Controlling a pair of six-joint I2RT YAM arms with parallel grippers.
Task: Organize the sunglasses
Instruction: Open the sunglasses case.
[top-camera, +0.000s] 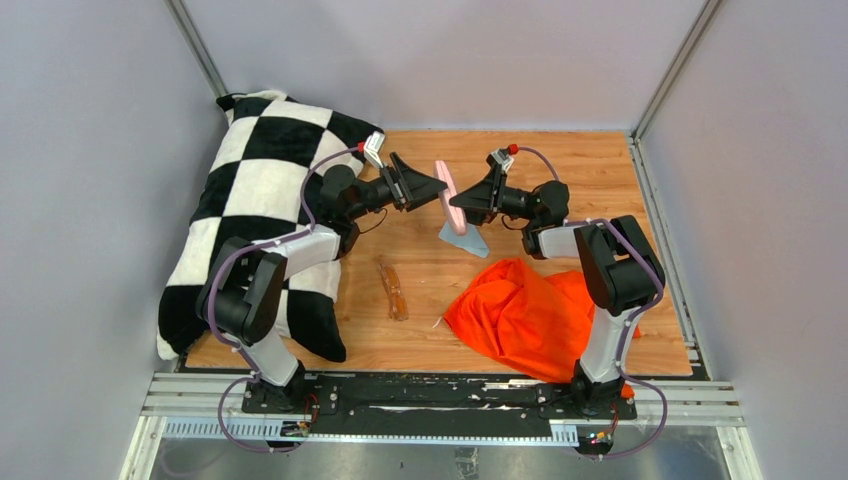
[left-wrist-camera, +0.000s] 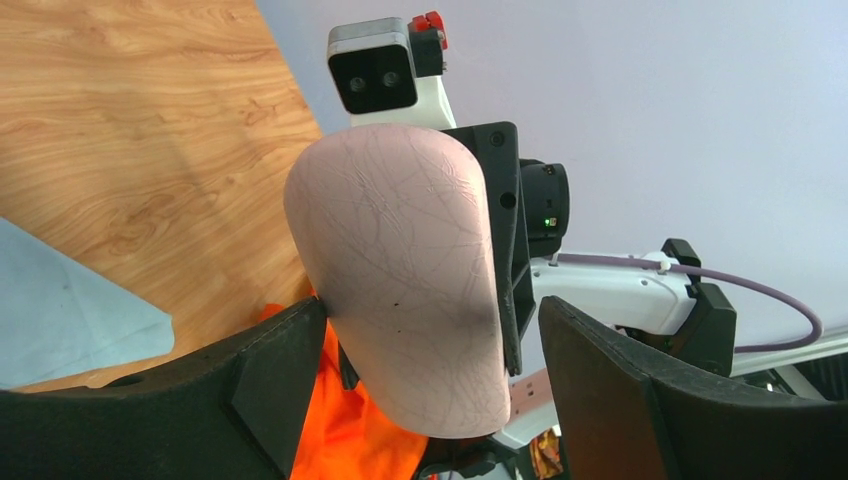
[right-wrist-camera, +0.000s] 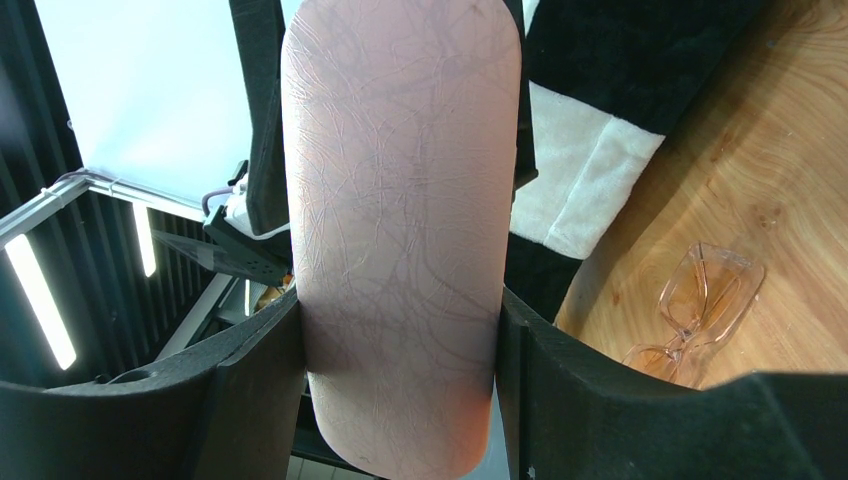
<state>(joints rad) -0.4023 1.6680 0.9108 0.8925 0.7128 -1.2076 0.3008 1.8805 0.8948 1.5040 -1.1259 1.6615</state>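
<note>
The amber sunglasses lie folded on the wooden table, left of centre; they also show in the right wrist view. The pale pink case is held up in the air between both arms. My right gripper is shut on the case, with both fingers pressed to its sides. My left gripper is open around the other side of the case: its left finger touches the case and its right finger stands apart from it. The light blue cloth lies under the case.
A black-and-white checkered pillow covers the left side of the table. A crumpled orange cloth lies at the front right, by the right arm's base. Grey walls close in the table on three sides.
</note>
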